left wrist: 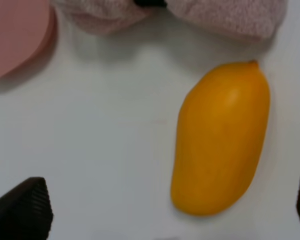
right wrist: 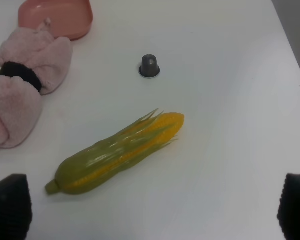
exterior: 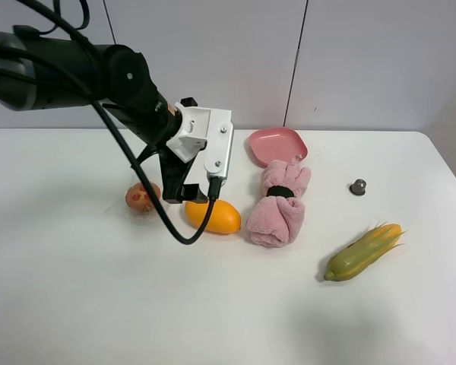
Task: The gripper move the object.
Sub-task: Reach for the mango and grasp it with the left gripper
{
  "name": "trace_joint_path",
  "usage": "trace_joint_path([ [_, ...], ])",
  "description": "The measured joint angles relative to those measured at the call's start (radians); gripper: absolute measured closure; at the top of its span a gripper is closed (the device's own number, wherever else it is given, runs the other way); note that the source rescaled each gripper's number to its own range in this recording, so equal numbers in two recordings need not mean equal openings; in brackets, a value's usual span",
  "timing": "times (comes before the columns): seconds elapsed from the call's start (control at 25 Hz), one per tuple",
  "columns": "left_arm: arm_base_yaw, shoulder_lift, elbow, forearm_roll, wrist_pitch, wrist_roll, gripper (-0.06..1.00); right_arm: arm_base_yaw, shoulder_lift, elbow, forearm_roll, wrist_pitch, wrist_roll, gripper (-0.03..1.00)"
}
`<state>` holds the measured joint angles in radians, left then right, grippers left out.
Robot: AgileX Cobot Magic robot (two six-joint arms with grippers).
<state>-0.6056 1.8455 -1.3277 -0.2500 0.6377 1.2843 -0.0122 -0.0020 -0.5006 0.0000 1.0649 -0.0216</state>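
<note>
The smooth orange-yellow oval mango (left wrist: 220,140) lies unmoved on the table, the black-and-white left gripper (left wrist: 162,216) spread apart above it, not yet grasping.

L arm (exterior: 68,65): black, enters ext. view from upper left and slopes down twd centre of view. White housing (exterior: 205,137) at wrist, w/ black cable (exterior: 163,217) looping below it. L gripper (exterior: 178,190) points downward and sits well above table; its dark tips are partly masked by the housing in ext. view. L wrist cam: ribbed black L fingertips (left wrist: 21,210) sit at opposite frame edges, jaws spread wide. R arm isn't visible in ext. view. R gripper (right wrist: 152,207) shows on wrist cam only: black R fingertips (right wrist: 10,207) in the two frame corners, jaws spread wide, closed on nothing.
</note>
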Motion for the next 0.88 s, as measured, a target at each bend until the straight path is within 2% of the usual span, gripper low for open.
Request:
trace_joint_path([
  [0.16,0.0,0.087,-0.081,-0.029,0.089,0.0,-0.06,0.0,0.0,0.0,0.0,0.0,0.0,-0.03],
  [0.32,0.0,0.154,-0.124,-0.036,0.131,0.0,-0.06,0.0,0.0,0.0,0.0,0.0,0.0,-0.03],
  [0.88,0.0,0.301,-0.132,-0.038,0.106,0.106,-0.06,0.0,0.0,0.0,0.0,0.0,0.0,-0.03],
])
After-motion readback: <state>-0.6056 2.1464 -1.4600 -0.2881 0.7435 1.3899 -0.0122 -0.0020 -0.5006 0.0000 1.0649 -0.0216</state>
